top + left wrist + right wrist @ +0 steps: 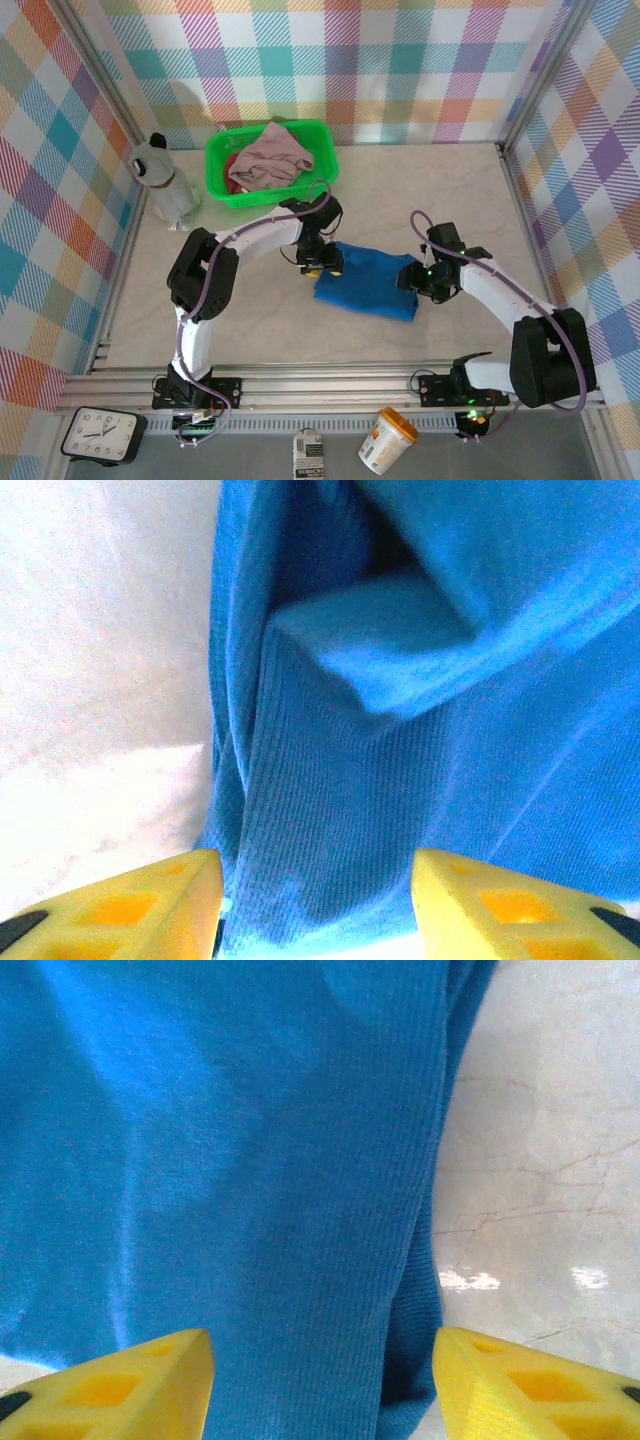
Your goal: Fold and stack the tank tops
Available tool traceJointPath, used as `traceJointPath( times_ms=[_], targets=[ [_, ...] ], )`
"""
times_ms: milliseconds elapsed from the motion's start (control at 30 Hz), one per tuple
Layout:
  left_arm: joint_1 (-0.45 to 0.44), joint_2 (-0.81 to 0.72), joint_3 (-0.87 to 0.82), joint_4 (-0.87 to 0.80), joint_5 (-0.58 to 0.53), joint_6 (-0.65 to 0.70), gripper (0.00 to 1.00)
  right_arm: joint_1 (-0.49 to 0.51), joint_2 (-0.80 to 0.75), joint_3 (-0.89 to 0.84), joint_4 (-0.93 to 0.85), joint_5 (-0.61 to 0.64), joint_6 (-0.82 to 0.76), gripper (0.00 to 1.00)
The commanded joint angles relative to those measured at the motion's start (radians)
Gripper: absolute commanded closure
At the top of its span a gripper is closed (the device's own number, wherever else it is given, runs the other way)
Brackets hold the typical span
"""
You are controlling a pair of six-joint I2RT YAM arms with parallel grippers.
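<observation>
Blue tank top (368,288) lying part-folded nearward of green basket (216,172); left gripper (322,262) and right gripper (413,281) part open over it, holding nothing. Advising pinching all edge layers evenly

You get a sliver of the dark red tank top (232,160) in the green basket (322,150); the mauve-pink tank top (270,155) lies over the rest. In both wrist views the blue tank top (400,730) runs off the frame edges, so you can't judge its outline (its nearest folds blur too). The bottom edge there cuts off the left claw (318,890) and right claw (322,1370). From above, the right claw's fingertips are too dark to make out.
</observation>
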Motion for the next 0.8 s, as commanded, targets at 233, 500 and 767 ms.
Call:
traceJointPath(
  times_ms=[233, 500, 767],
  targets=[
    [0.023, 0.185, 0.271, -0.080, -0.156, 0.138, 0.51, 0.009, 0.131, 0.013, 0.144, 0.101, 0.049, 0.44],
    [0.058, 0.292, 0.373, -0.106, -0.158, 0.157, 0.58, 0.009, 0.204, 0.033, 0.151, 0.121, 0.024, 0.51],
    [0.061, 0.397, 0.443, -0.143, -0.143, 0.158, 0.63, 0.014, 0.227, 0.052, 0.183, 0.111, 0.016, 0.64]
  ],
)
